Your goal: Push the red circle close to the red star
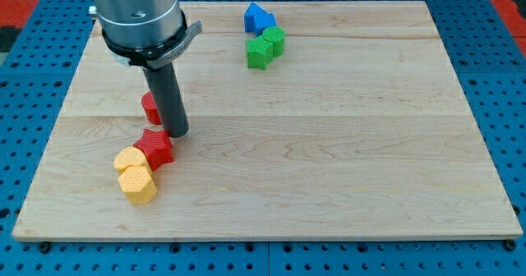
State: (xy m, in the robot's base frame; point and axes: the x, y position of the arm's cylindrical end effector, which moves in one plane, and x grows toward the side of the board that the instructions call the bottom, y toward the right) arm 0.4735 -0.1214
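Observation:
The red circle (149,108) lies at the view's left, partly hidden behind my rod. The red star (154,148) lies just below it, a short way apart. My tip (177,134) rests on the board just right of the red circle and at the upper right edge of the red star, touching or nearly touching it.
Two yellow blocks (129,159) (138,185) sit against the red star's lower left. Two blue blocks (258,18) and two green blocks (259,52) (274,39) cluster at the view's top centre. The wooden board (329,144) lies on a blue perforated table.

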